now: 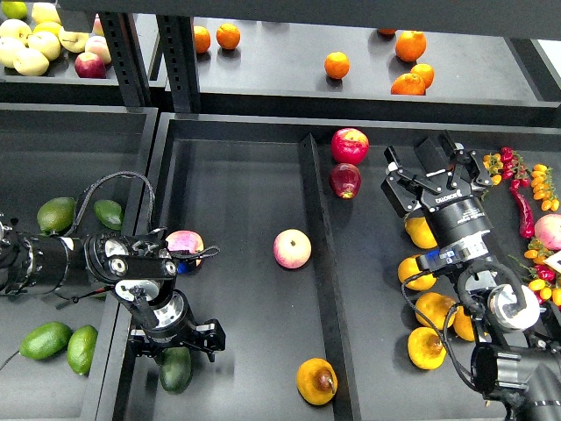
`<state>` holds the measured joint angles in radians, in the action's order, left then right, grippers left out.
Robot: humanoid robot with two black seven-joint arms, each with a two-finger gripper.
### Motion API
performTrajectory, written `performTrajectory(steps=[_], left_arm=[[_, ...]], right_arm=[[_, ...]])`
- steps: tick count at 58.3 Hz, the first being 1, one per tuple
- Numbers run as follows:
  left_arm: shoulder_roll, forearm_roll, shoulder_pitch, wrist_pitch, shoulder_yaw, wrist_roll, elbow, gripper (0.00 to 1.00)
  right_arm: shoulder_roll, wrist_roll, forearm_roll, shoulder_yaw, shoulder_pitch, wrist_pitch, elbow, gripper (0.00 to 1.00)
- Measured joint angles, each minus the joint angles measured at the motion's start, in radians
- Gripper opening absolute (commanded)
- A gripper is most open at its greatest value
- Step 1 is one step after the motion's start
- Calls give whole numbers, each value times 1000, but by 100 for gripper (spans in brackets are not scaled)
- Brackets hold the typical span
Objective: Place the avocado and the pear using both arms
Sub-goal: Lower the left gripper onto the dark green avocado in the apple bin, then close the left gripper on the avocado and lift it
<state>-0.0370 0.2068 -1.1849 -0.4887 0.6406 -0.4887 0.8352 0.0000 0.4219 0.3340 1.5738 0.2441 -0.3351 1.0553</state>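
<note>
The dark green avocado lies at the front left of the middle tray. My left gripper hangs just behind and above it, jaws spread, holding nothing. The orange-yellow pear, with its dark blotch facing right, lies at the front of the same tray near the divider. My right gripper is open and empty, raised over the right tray, far from the pear.
Pink apples lie in the middle tray and red apples by the divider. Several yellow pears sit under my right arm. Lighter avocados fill the left tray. Oranges are on the shelf.
</note>
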Motion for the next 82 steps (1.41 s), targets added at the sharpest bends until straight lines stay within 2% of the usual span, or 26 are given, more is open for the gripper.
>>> performTrajectory(steps=[9, 23, 40, 45, 55, 63, 67, 82], left_arm=[[2, 1, 16, 0, 0, 0, -16, 95], [12, -1, 19, 0, 0, 0, -23, 82], [19, -7, 36, 0, -12, 0, -38, 82], [22, -7, 38, 0, -13, 0, -39, 79], [34, -12, 47, 0, -16, 0, -45, 64], [37, -18, 48, 0, -18, 0, -58, 43], [37, -26, 48, 0, -19, 0, -68, 28], [37, -36, 52, 0, -59, 0, -96, 21]], right_arm=[[0, 0, 0, 0, -6, -5, 0, 99], [0, 0, 0, 0, -8, -8, 1, 99], [0, 0, 0, 0, -8, -9, 1, 99], [0, 0, 1, 0, -8, -9, 1, 99], [0, 0, 2, 0, -12, -9, 1, 99], [0, 0, 2, 0, -15, -17, 1, 99], [0, 0, 2, 0, -15, -20, 2, 99], [0, 0, 1, 0, -21, -22, 3, 99]])
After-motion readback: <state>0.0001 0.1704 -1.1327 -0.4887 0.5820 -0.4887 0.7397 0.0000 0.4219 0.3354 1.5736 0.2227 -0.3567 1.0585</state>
